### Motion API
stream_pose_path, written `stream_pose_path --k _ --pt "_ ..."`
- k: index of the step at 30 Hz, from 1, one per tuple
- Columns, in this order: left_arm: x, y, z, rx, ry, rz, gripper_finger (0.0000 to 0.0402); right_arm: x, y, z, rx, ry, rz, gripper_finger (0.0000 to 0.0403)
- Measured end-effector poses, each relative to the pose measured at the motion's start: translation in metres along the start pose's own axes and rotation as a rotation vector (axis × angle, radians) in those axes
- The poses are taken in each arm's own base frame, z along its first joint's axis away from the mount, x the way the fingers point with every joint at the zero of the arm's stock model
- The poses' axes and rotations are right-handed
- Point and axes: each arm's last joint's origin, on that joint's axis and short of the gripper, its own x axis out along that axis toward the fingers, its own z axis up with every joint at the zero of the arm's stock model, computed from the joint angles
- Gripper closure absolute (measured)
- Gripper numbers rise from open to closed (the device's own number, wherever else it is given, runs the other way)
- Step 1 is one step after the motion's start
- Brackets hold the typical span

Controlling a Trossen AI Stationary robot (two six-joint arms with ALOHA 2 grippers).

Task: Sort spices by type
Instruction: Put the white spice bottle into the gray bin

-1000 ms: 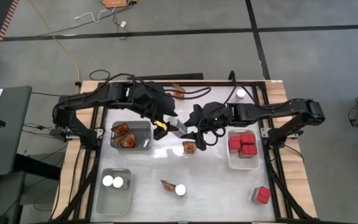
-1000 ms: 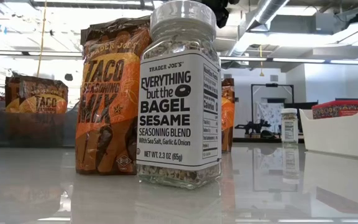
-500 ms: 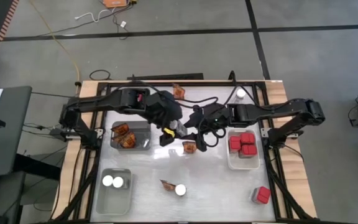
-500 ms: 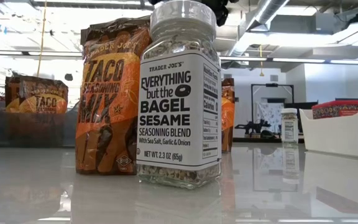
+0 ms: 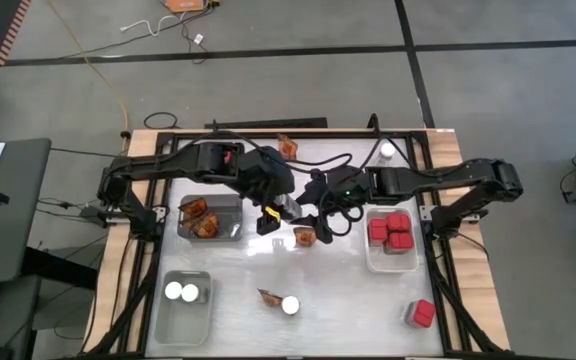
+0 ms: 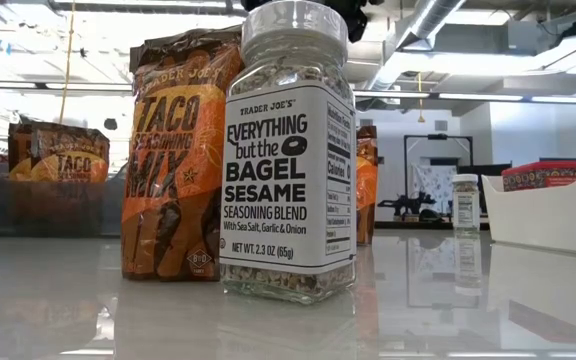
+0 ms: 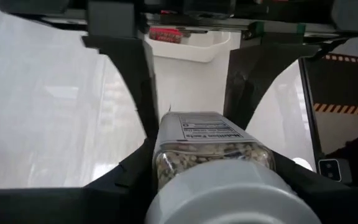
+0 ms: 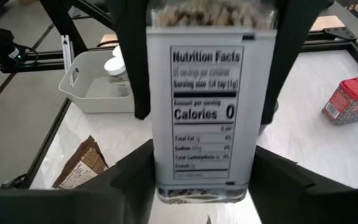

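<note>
A square spice jar with a white lid hangs tilted in the air over the middle of the table, between my two grippers. My left gripper is shut on its lid end. My right gripper stands open at the jar's bottom end, one finger on either side with a thin gap. Below them an orange-brown packet stands upright on the table. Red boxes fill the white tray. My left gripper pinches the jar's glass body just under the white lid between its two fingers. The fingers come slanting down from the table's left and lie along the jar's sides. The jar is lifted clear of the table, lid end toward my left wrist.
A grey tray holds packets; a clear tray at the near left holds two jars. A packet and a jar stand near the front edge. A red box sits near right; a jar and a packet stand far.
My left gripper has gone toward the table's right edge and a little down, up to the jar's lid end, and now has the jar between its fingers. The jar and my right gripper have stayed where they were.
</note>
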Motion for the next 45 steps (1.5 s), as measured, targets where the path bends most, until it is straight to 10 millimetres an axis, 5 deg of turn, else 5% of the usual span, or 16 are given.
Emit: stream_pose_path --k 14,21,26,34,45 --pt "-0.002 0.001 -0.003 0.002 0.023 0.050 0.0211 -0.001 -0.004 -0.001 0.011 0.011 -0.012 0.0122" --pt "-0.036 0.002 -0.011 0.016 0.011 0.142 0.0211 -0.001 -0.005 -0.009 0.048 0.099 -0.022 0.0109" --pt "-0.060 -0.004 -0.027 -0.124 0.065 0.248 0.0211 -0.002 -0.005 -0.016 0.119 0.173 -0.036 0.0097" --pt "-0.072 -0.071 -0.068 -0.025 0.256 0.270 0.0208 -0.002 -0.005 -0.018 0.234 0.185 -0.048 0.0097" --pt "-0.101 -0.172 -0.132 -0.077 0.213 0.186 0.0210 -0.002 0.005 -0.018 0.391 0.185 -0.037 0.0097"
